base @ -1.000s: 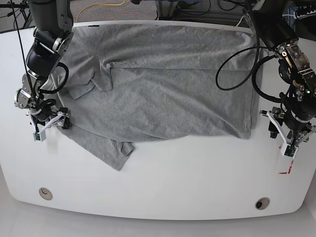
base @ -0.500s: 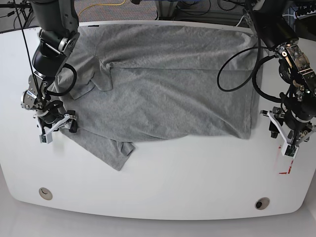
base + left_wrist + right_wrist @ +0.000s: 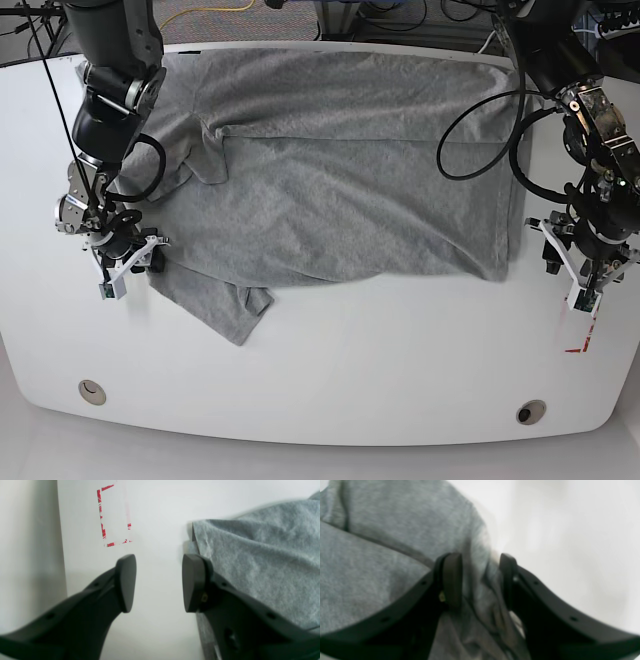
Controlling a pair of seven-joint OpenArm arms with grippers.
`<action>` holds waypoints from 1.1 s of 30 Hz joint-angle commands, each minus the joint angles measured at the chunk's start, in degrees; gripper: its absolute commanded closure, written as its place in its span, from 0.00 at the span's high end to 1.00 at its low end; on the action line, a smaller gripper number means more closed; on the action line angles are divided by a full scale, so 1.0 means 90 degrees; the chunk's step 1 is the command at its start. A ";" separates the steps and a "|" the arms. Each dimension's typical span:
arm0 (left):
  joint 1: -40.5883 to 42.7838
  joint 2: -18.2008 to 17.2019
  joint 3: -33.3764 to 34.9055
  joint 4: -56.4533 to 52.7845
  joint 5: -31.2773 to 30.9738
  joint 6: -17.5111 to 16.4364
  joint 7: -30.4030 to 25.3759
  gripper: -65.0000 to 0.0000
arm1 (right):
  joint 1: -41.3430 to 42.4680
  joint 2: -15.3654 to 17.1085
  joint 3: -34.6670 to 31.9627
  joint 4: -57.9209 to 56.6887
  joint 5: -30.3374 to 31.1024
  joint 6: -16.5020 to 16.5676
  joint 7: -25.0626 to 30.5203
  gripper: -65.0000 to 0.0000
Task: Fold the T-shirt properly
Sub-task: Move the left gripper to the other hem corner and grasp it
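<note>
The grey T-shirt (image 3: 340, 190) lies spread on the white table (image 3: 380, 350), its top part folded down and one sleeve sticking out at the lower left. My right gripper (image 3: 130, 272) is at the shirt's left edge by that sleeve. In the blurred right wrist view its fingers (image 3: 450, 580) stand on either side of a bunched cloth edge (image 3: 480, 562), close together; I cannot see whether they pinch it. My left gripper (image 3: 567, 280) (image 3: 158, 582) is open over bare table just beside the shirt's right edge (image 3: 262, 555), with nothing between its fingers.
A red tape mark (image 3: 113, 517) (image 3: 578, 335) lies on the table beyond the left gripper, near the table's right edge. Two round holes (image 3: 92, 391) (image 3: 531, 411) sit near the front edge. Cables hang by the left arm.
My right gripper has slid right and toward the front onto the shirt's left edge, and its jaws have narrowed around the cloth. The left arm has not moved.
</note>
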 commanded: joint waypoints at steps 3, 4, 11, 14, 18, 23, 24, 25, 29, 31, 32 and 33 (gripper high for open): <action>-0.0164 -0.0069 -0.0043 -0.0104 -0.0027 0.0031 -0.0136 0.44 | 0.0227 0.0124 0.0004 0.0056 0.0000 0.0062 -0.0045 0.16; -0.0174 -0.0069 -0.0052 -0.0182 -0.0027 0.0041 -0.0146 0.44 | 0.0227 0.0124 0.0004 0.0056 0.0000 0.0062 -0.0045 0.12; -0.0467 -0.0079 -0.0443 -0.1198 -0.0027 0.0041 -0.0243 0.48 | 0.0266 0.0124 -0.0006 0.0075 -0.0030 0.0062 -0.0045 0.01; -0.0594 -0.0099 -0.0570 -0.1686 -0.0027 0.0041 -0.0439 0.56 | 0.0305 0.0124 -0.0006 0.0173 -0.0030 0.0062 -0.0064 0.01; -0.0770 -0.0109 -0.0648 -0.2546 -0.0027 0.0119 -0.0849 0.68 | 0.0286 0.0124 -0.0006 0.0349 -0.0030 0.0062 -0.0074 0.01; -0.1053 -0.0109 -0.0638 -0.3406 -0.0027 0.0627 -0.1318 0.75 | 0.0286 0.0124 -0.0006 0.0349 -0.0030 0.0062 -0.0074 0.01; -0.1102 -0.0109 -0.0638 -0.3572 -0.0027 0.0686 -0.1396 0.75 | 0.0286 0.0124 -0.0006 0.0349 -0.0030 0.0062 -0.0074 0.01; -0.1170 -0.0109 -0.0629 -0.3796 -0.0027 0.0764 -0.1503 0.76 | 0.0286 0.0124 -0.0006 0.0349 -0.0030 0.0062 -0.0074 0.01; -0.1444 -0.0099 -0.0590 -0.4597 -0.0037 0.0832 -0.1826 0.76 | 0.0286 0.0124 -0.0006 0.0349 -0.0030 0.0062 -0.0074 0.01; -0.1532 -0.0089 -0.0590 -0.4881 -0.0037 0.0832 -0.1962 0.76 | 0.0286 0.0124 -0.0006 0.0349 -0.0030 0.0062 -0.0074 0.01; -0.1561 -0.0089 -0.0590 -0.4998 -0.0037 0.0832 -0.2011 0.76 | 0.0286 0.0124 -0.0006 0.0349 -0.0030 0.0062 -0.0074 0.01; -0.1590 -0.0089 -0.0590 -0.5144 -0.0037 0.0832 -0.2060 0.76 | 0.0286 0.0124 -0.0006 0.0349 -0.0030 0.0062 -0.0074 0.01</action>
